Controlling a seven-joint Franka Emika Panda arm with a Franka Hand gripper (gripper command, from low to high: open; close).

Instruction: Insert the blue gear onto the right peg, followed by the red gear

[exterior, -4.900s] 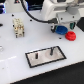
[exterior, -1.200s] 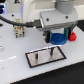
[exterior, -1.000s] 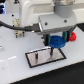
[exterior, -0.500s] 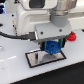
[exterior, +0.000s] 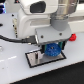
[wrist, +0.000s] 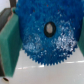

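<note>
My gripper (exterior: 51, 47) is shut on the blue gear (exterior: 51, 49), a wide bright-blue toothed disc, and holds it just above the black-bordered white plate (exterior: 35, 59). In the wrist view the blue gear (wrist: 46, 34) fills most of the picture, its dark centre hole facing the camera, with a teal finger pad (wrist: 10, 45) beside it. The red gear (exterior: 73, 36) shows as a small red edge at the exterior view's right, behind the arm. The right peg is hidden behind the gear and gripper, but for its tip in the gear's centre hole.
The arm's big white body (exterior: 37, 22) blocks much of the exterior view. A black cable (exterior: 12, 39) runs across the white table at the exterior view's left. A beige block shows partly at the left, behind the arm.
The arm has carried the blue gear from the back right towards the plate and lowered it over it. The arm now fills much more of the camera view.
</note>
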